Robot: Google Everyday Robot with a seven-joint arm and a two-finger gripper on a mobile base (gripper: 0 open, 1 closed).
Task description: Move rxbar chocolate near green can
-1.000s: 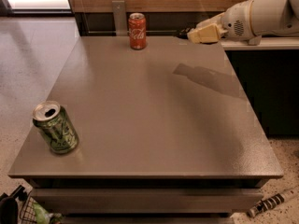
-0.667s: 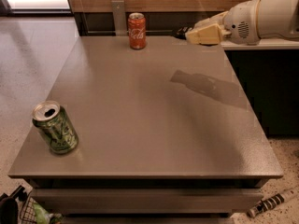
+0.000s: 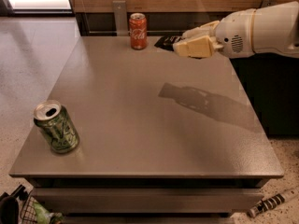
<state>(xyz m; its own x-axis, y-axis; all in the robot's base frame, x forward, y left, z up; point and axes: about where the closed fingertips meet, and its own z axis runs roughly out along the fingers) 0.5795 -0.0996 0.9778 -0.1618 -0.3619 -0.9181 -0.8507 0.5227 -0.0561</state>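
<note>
A grey table [image 3: 140, 111] fills the view, seen from its near edge. Read it as a clock face, with twelve at the far edge.

The cream-coloured gripper [image 3: 180, 42] reaches in from the right, at about one o'clock. It hangs above the tabletop just inside the far edge. Its shadow [image 3: 196, 99] falls well apart from it, toward the table's middle, so I judge that it is raised off the surface.

Its fingers [image 3: 198, 46] are drawn close together on the rxbar chocolate [image 3: 163, 42]. This is a flat dark bar that juts out past the fingertips toward nine o'clock. Only that end shows, so the hold is likely rather than certain. The bar's long axis seems to run from nine to three, in line with the fingers.

A red Coca-Cola can [image 3: 138, 30] stands upright at about twelve o'clock, just beside the bar's free end and apart from it.

The green can [image 3: 57, 128] stands at about eight o'clock, near the front left corner. Its open silver top leans slightly toward the camera.

From the gripper, the green can lies toward seven or eight o'clock, across most of the table. The carry therefore has to run diagonally forward and left, away from the red can. The bar should then come down on bare table beside the green can without knocking it.
</note>
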